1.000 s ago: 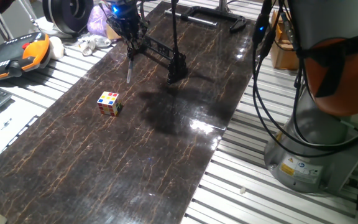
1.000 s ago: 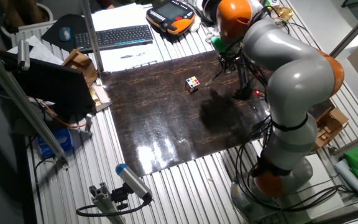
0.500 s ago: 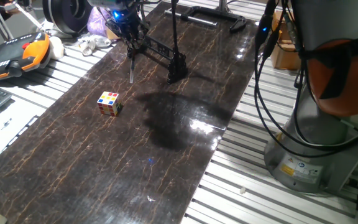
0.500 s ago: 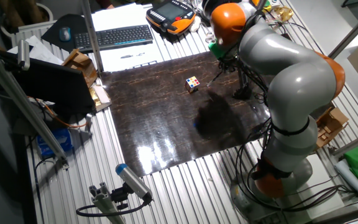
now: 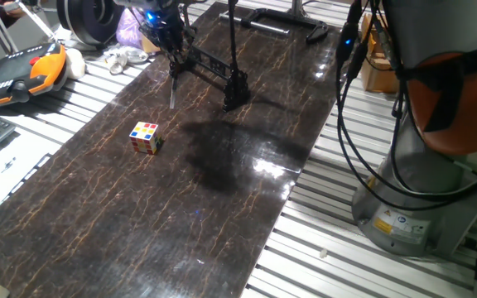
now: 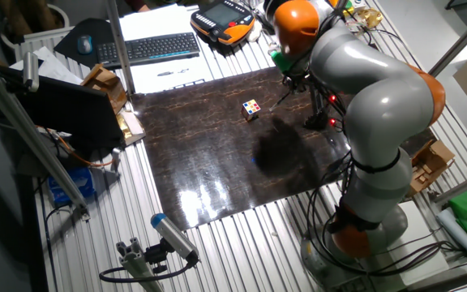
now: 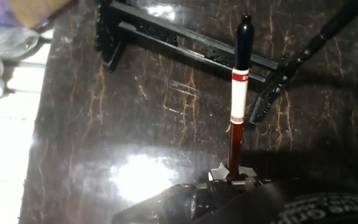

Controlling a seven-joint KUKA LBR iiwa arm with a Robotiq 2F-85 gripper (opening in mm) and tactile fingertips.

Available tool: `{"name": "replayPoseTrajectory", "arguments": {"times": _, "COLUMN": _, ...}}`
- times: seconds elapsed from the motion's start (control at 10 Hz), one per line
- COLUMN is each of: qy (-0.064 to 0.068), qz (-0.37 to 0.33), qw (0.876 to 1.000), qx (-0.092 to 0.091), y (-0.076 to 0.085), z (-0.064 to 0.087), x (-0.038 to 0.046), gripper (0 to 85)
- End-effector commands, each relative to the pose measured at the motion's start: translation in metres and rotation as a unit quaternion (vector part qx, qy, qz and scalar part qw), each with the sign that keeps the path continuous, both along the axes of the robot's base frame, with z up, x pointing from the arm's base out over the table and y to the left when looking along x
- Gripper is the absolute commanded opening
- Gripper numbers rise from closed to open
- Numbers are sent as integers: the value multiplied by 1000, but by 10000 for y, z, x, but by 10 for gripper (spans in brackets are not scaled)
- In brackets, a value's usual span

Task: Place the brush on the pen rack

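Half done, by my judgement: the brush (image 7: 238,93) is lifted and carried to the pen rack (image 7: 166,34), not yet laid on it.
Its shaft runs dark red to white with red bands and a black end; the tool (image 7: 232,177) is clamped on its upper end, above the dark bench (image 5: 222,199).
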State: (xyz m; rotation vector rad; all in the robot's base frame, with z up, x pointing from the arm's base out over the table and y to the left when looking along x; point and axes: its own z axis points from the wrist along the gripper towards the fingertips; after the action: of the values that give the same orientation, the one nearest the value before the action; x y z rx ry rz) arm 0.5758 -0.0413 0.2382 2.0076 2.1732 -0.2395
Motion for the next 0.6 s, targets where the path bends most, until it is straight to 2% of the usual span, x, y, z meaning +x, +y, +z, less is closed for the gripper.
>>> {"name": "replayPoseTrajectory", "arguments": {"times": 0.0, "qy": 1, "qz": -7, "qw": 1000, "qx": 2, "y": -18, "z": 18, "x": 25, "gripper": 10}}
{"name": "replayPoseTrajectory", "arguments": {"times": 0.2, "qy": 6, "qz": -10, "qw": 1000, "qx": 9, "y": -98, "z": 67, "x": 122, "gripper": 10}}
{"name": "replayPoseTrajectory", "arguments": {"times": 0.5, "qy": 11, "qz": -5, "qw": 1000, "qx": 9, "y": -186, "z": 110, "x": 242, "gripper": 10}}
